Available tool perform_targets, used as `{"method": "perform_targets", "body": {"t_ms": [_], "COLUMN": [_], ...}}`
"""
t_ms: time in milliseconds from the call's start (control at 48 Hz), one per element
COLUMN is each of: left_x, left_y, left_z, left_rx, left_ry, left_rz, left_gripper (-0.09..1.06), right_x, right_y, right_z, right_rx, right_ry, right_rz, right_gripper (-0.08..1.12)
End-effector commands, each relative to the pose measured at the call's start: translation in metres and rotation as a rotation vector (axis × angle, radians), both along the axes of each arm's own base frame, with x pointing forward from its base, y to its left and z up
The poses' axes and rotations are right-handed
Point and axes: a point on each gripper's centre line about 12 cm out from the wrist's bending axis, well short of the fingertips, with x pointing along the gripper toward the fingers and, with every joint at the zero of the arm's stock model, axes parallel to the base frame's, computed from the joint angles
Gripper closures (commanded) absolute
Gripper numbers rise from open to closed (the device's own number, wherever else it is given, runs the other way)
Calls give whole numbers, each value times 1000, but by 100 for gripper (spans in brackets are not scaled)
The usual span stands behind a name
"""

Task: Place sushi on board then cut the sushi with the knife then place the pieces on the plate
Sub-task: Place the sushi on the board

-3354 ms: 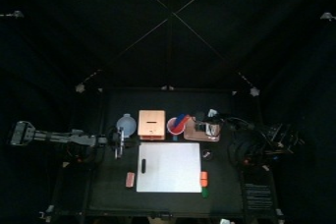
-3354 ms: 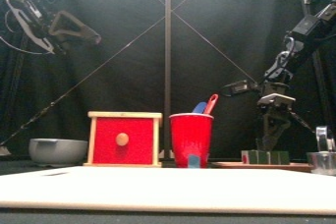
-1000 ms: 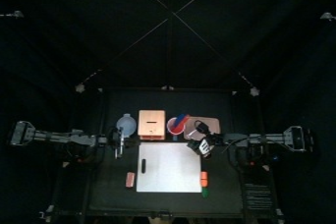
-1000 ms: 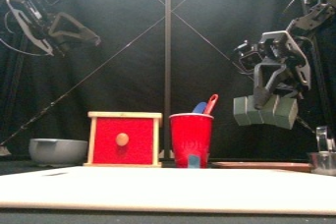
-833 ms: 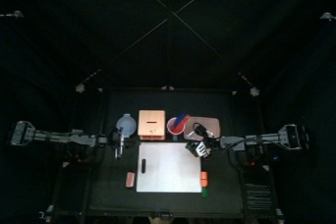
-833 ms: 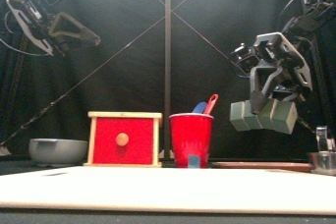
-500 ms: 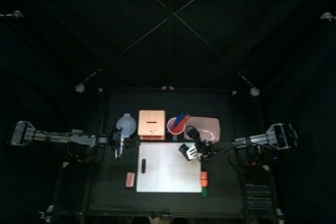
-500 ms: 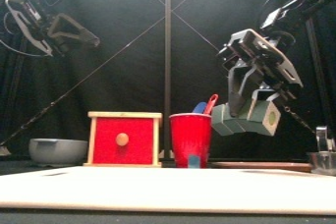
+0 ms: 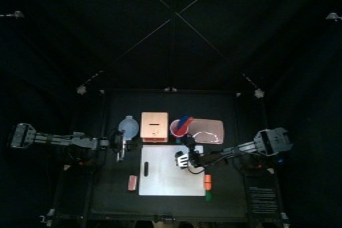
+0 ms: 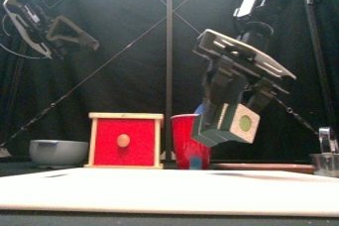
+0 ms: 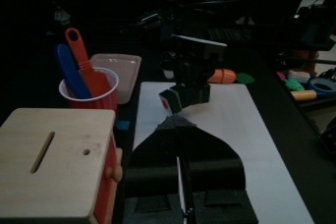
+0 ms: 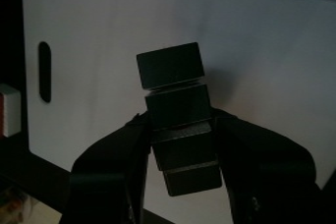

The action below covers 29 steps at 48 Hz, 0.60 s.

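The sushi (image 12: 174, 90) is clamped between the jaws of the right gripper (image 12: 178, 135) and is held in the air just over the board (image 12: 262, 71). Behind the gripper, a cup (image 10: 189, 143) with knives (image 11: 75, 61) is seen. To its left are a box (image 10: 126, 141) and a bowl (image 10: 58, 152). The left gripper (image 11: 178, 122) is closed and empty, well apart from the sushi.

The top view looks down from high above the white cutting board (image 9: 167, 177). The front view looks level across the board from its front edge. The right wrist view hangs close over it, and the left wrist view faces it from beside. All four show the sushi roll (image 10: 233, 121).
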Motion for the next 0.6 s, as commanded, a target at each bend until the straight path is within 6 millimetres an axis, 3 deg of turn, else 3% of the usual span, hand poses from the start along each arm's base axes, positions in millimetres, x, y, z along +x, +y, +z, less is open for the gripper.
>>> {"method": "perform_targets", "body": {"t_ms": [21,354,604], "left_x": [2,1,-3], "left_y": [2,1,0], "left_z": [6,3,-2], "left_rx": [5,6,6], "left_ry": [-17,-12,2], "left_rz": [6,4,-2], "left_gripper": [99,99,99], "right_x": [20,50,64], "right_y": [4,31,40], "right_z": [22,11,10], "right_rx": [-15,-29,-18], "right_ry": [-39,94,139], "right_rz": [-29,-82,-130], "right_gripper": [40,40,40]}}
